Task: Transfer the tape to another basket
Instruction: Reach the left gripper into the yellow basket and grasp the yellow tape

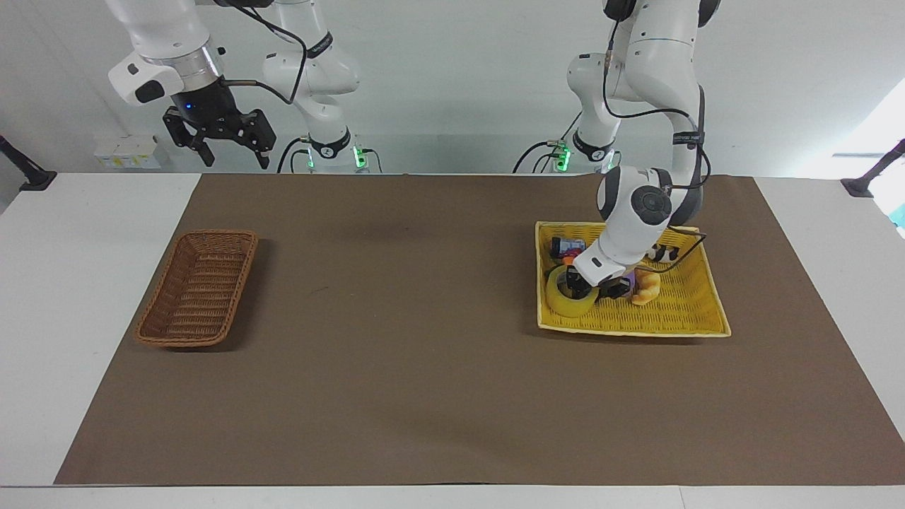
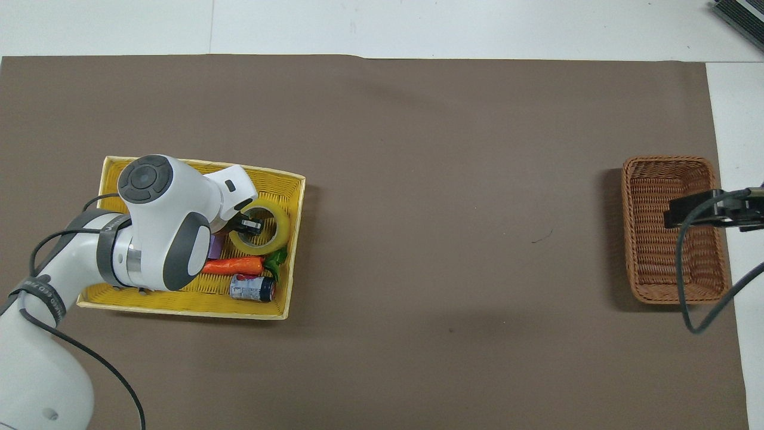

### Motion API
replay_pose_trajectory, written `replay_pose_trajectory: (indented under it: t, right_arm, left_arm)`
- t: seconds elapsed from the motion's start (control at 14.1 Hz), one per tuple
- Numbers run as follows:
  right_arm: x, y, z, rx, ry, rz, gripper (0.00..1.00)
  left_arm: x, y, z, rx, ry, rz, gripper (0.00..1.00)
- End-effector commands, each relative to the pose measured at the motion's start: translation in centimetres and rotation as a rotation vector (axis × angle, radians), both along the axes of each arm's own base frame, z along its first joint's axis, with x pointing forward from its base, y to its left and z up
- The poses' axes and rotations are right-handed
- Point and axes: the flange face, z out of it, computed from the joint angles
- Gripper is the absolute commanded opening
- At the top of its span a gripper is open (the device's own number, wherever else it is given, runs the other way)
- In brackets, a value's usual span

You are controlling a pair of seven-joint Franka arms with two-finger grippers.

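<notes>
The yellow tape roll (image 1: 565,302) lies flat in the yellow basket (image 1: 679,311), at the corner toward the table's middle; it also shows in the overhead view (image 2: 278,229). My left gripper (image 1: 594,286) is down at the roll and closing. One finger (image 2: 250,226) is inside the ring, the other outside on the purple cube's side. The brown wicker basket (image 1: 196,341) stands empty at the right arm's end. My right gripper (image 1: 235,161) hangs open and high, over the brown basket (image 2: 668,161) in the overhead view.
The yellow basket (image 2: 280,185) also holds a purple cube (image 2: 216,245), a toy carrot (image 2: 233,266), a small can (image 2: 252,288) and a bread roll (image 1: 647,288). A brown mat (image 1: 424,318) covers the table between the baskets.
</notes>
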Motion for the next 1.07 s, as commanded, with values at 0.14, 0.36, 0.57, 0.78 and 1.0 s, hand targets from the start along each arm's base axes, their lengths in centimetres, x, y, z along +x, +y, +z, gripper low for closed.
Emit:
replay_pose_trajectory:
  t: [0.14,0.36,0.57,0.78,1.0]
  right_arm:
    - [-0.5,-0.3,0.0,0.022,-0.007,0.009,1.0]
    - [-0.5,-0.3,0.0,0.024,-0.007,0.009,1.0]
    - [-0.5,0.2,0.0,0.039,-0.009,0.021,1.0]
    - [-1.0,2.3,-0.1,0.212,0.0,0.027,1.0]
    - [-1.0,4.6,-0.1,0.317,-0.004,0.016,1.0]
  left_arm:
    - [1.4,0.9,6.4,-0.014,0.008,0.015,0.0]
    - [2.1,1.6,12.0,-0.018,0.015,0.064,0.0]
    - [1.5,0.8,16.0,-0.031,-0.015,0.246,0.0]
    - [0.0,-2.1,18.2,-0.034,-0.001,0.356,0.0]
    - [-1.4,-6.6,19.3,-0.056,0.015,0.425,0.0]
